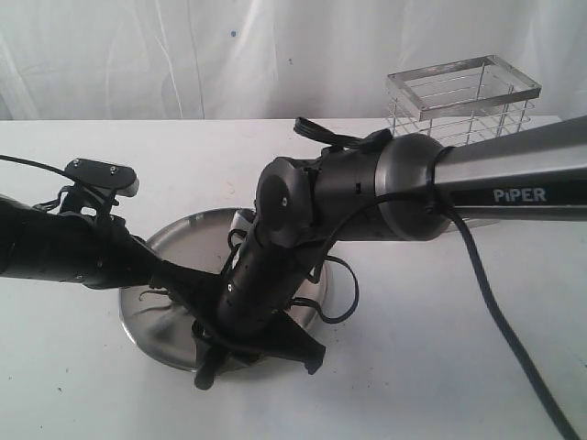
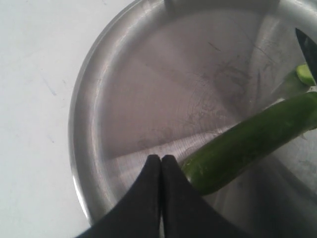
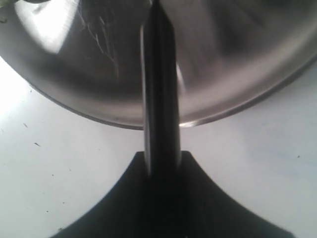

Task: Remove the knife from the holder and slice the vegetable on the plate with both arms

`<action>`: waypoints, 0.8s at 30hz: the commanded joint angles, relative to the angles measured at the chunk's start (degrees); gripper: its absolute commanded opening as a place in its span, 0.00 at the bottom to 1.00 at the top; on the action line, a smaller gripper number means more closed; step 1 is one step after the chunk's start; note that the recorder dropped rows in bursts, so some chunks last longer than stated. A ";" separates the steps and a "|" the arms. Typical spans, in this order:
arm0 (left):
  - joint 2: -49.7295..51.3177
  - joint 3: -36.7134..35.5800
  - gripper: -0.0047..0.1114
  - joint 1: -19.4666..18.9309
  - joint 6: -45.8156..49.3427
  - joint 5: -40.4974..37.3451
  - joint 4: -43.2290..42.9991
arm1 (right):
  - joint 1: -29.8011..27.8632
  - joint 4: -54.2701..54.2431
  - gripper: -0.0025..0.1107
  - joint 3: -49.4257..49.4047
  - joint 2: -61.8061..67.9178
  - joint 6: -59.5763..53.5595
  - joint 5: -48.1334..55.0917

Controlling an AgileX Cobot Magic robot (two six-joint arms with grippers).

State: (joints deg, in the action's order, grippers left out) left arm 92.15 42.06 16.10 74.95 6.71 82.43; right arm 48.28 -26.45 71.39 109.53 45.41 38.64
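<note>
Now the left gripper (image 2: 161,162), closed and empty, rests just beside the chilli (image 2: 247,144) on the plate (image 1: 179,240), left of centre in the exterior view; the right gripper (image 3: 161,158) clamps the knife (image 3: 159,74). Slice straight down, clear of those tips.

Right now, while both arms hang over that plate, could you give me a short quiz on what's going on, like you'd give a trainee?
1. True or false: the knife stands in the holder.
2. What lies on the plate? A) a green chilli B) a tomato C) an egg
3. Fill in, open or shut: the left claw is ___.
Key: 1 false, the right claw grips it; 2 A; 3 shut.
</note>
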 commanded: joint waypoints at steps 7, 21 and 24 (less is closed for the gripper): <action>-0.07 -0.36 0.04 0.04 -0.49 -0.76 0.81 | -0.31 0.46 0.02 -0.17 0.31 -0.89 1.18; -0.07 -0.24 0.04 0.04 -0.62 -5.63 0.58 | -0.31 -0.47 0.02 -0.17 3.64 -1.94 0.30; -0.07 0.75 0.04 -0.32 0.00 -12.64 -0.22 | -0.31 -1.89 0.02 -0.17 4.70 -3.58 0.90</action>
State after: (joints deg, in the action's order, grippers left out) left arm 92.15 42.21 16.10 74.95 1.16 82.56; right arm 48.28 -27.00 71.39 113.44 43.25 38.96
